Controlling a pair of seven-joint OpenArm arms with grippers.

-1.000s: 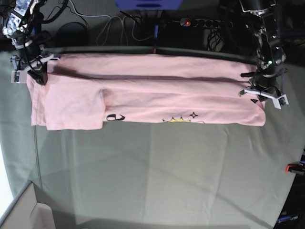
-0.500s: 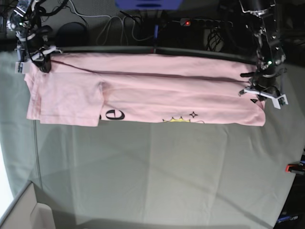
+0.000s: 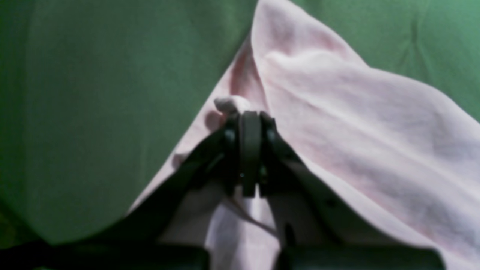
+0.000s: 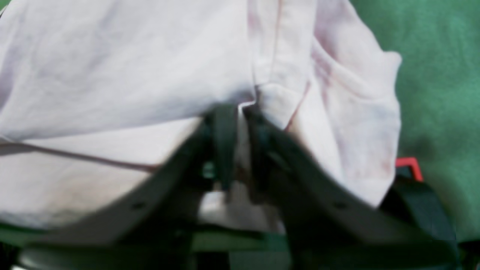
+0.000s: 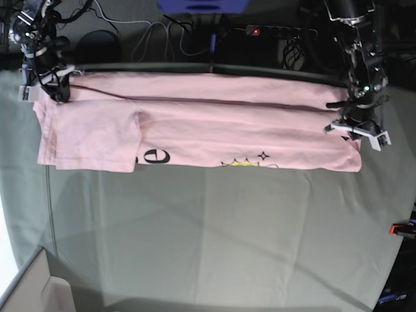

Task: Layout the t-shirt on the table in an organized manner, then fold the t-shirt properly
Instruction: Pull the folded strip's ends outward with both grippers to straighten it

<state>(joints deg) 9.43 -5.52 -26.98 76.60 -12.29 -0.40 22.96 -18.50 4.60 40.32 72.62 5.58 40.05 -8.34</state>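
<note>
The pale pink t-shirt [image 5: 214, 130] lies as a long folded band across the far part of the grey-green table [image 5: 208, 240], with a black "e" and a small yellow print at its near edge. On the base view's right, my left gripper [image 5: 356, 129] is shut on the shirt's end; in the left wrist view its jaws [image 3: 249, 112] pinch a nub of the t-shirt [image 3: 356, 123]. My right gripper [image 5: 47, 83] is at the far left corner. In the right wrist view its jaws [image 4: 242, 108] stand slightly apart, with a fold of the t-shirt [image 4: 112, 67] between the tips.
A red clamp [image 5: 401, 228] sits at the table's right edge, and another red clamp [image 4: 407, 163] shows beside the right gripper. A power strip [image 5: 279, 30] and cables lie beyond the far edge. A white box [image 5: 32, 286] stands at the near left corner.
My right gripper carried the shirt's left end toward the far edge, flattening the sleeve and uncovering the "e". Its jaws have since parted a little. The left gripper barely moved.
</note>
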